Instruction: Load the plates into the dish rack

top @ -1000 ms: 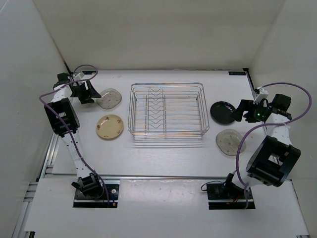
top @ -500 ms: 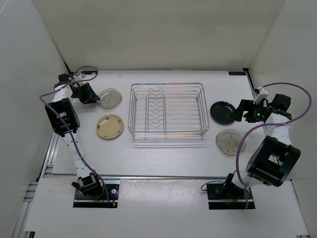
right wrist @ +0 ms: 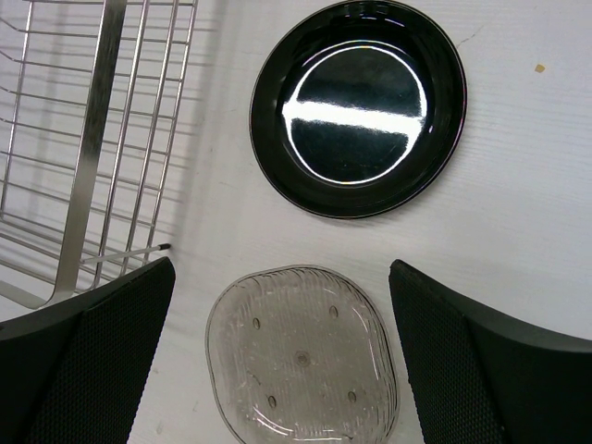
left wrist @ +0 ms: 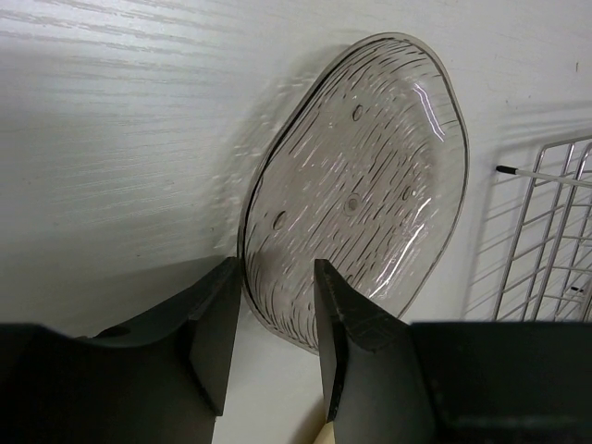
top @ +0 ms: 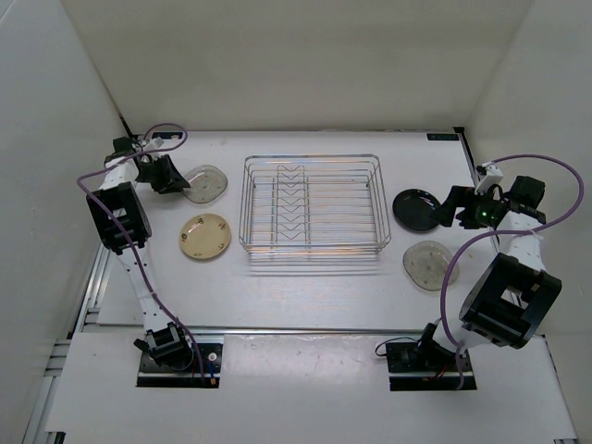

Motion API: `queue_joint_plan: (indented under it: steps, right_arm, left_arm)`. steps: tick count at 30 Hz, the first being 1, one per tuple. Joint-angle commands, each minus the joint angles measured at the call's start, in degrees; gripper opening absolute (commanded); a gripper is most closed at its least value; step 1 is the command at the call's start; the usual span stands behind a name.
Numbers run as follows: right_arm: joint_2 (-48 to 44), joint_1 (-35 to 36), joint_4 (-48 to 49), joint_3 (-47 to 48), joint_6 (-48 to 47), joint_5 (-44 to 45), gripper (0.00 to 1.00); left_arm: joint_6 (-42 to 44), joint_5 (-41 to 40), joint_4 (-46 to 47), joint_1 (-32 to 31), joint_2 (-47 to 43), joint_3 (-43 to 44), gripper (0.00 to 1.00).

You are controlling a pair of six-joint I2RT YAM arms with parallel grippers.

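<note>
The dish rack point(top: 312, 159) stands in the middle of the table with nothing in it. A pale grey plate point(top: 207, 183) and the tan speckled plate point(top: 204, 236) lie to its left. The black plate point(top: 416, 209) and a second grey plate point(top: 428, 265) lie to its right. My left gripper point(top: 175, 179) is low at the left grey plate point(left wrist: 370, 185). In the left wrist view it point(left wrist: 276, 277) is open, its jaws straddling the plate's near rim. My right gripper point(top: 448, 207) is wide open and empty point(right wrist: 282, 268), above the black plate point(right wrist: 356, 106) and the grey plate point(right wrist: 301, 356).
White walls enclose the table on three sides. The rack's corner shows in the left wrist view point(left wrist: 546, 231), and its side shows in the right wrist view point(right wrist: 92, 139), close to both plates there. Purple cables loop from both arms.
My left gripper has edged slightly right toward the left grey plate. The right arm and all the plates have not moved.
</note>
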Motion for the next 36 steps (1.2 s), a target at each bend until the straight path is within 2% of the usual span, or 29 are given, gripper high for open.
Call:
queue_joint_plan:
  steps: [1, 11, 19, 24, 25, 33, 36]
  right_arm:
    - [-0.5, -0.4, -0.2, 0.0, -0.8, -1.9, 1.00]
    - [-1.0, -0.9, -0.2, 0.0, -1.4, -3.0, 1.00]
    - [-1.6, -2.1, -0.2, 0.0, -1.4, -4.8, 1.00]
    - [-1.6, -3.2, -0.7, 0.0, -1.9, -6.0, 1.00]
    - [-1.6, -3.2, -0.7, 0.0, -1.9, -6.0, 1.00]
    - [-2.1, -3.7, -1.2, 0.0, -2.4, -7.0, 1.00]
    - [-2.1, -3.7, -1.8, 0.0, -3.0, -7.5, 1.00]
  left_arm:
    - [0.9, 0.1, -0.4, -0.8, 0.7, 2.3, 0.47]
    - [0.9, -1.7, -0.9, -0.8, 0.7, 2.3, 0.46]
    - [0.9, -3.4, -1.4, -0.8, 0.7, 2.3, 0.36]
    - [1.4, -6.5, -2.7, -1.9, 1.2, 2.8, 0.18]
    - [2.2, -7.0, -3.4, -2.6, 1.2, 2.8, 0.11]
    - [2.7, -10.8, -4.0, -4.8, 1.2, 2.8, 0.11]
    - [2.7, -11.9, -3.5, -4.9, -1.6, 2.8, 0.11]
